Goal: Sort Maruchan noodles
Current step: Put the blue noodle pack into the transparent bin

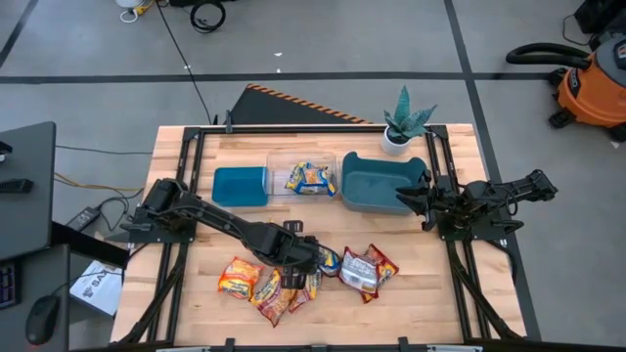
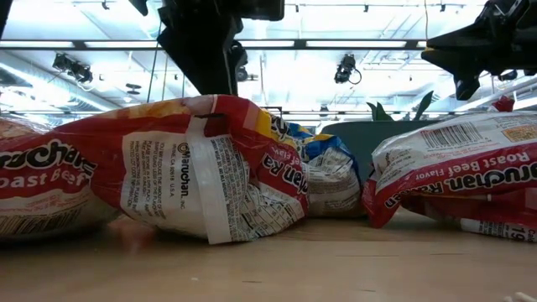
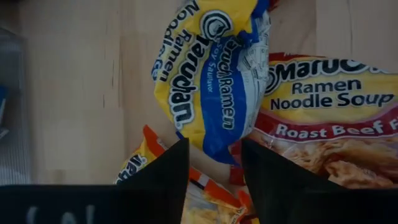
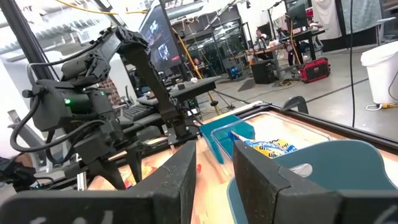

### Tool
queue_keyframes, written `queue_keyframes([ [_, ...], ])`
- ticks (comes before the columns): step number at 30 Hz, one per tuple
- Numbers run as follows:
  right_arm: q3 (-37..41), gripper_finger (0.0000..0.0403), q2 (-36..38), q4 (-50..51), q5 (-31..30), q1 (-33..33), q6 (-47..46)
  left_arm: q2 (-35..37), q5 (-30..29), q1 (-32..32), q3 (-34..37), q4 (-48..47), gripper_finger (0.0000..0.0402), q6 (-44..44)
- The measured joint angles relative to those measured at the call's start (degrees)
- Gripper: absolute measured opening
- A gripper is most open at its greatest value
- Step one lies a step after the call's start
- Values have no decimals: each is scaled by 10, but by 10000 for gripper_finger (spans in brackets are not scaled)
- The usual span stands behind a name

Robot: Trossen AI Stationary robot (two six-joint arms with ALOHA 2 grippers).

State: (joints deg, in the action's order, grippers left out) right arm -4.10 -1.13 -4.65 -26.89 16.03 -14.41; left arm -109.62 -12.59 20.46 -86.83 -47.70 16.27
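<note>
high view shows the maruchan noodles [image 1: 293,279] lying in a loose pile at the front of the desk [image 1: 186,235], waiting to be sorted by kind. one blue-and-yellow packet [image 1: 310,178] already sits in the clear bin [image 1: 279,161], so i think that bin is for the blue ones. the left gripper [image 1: 311,258] reaches low over the pile, its fingers [image 3: 161,171] spread over another blue packet [image 3: 211,93], not pinching it. the right gripper [image 1: 409,199] waits by the big teal bin [image 1: 377,186], fingers a little apart, holding nothing.
</note>
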Motion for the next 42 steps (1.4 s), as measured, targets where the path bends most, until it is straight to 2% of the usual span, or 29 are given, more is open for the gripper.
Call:
queue_keyframes([
  [12,0,111,0,0,0,0,0,0,1,-12,0,-21,10,15],
  [15,0,111,0,0,0,0,0,4,-19,-21,-7,-46,8,20],
  [19,0,111,0,0,0,0,0,10,-64,-35,-71,-121,7,7],
  [28,0,111,0,0,0,0,0,44,-221,-97,-202,-234,6,-24],
  [34,0,111,0,-1,0,0,0,61,-279,-158,-212,-230,5,-77],
  [42,0,111,0,0,0,0,0,63,-288,-264,-211,-189,5,-155],
])
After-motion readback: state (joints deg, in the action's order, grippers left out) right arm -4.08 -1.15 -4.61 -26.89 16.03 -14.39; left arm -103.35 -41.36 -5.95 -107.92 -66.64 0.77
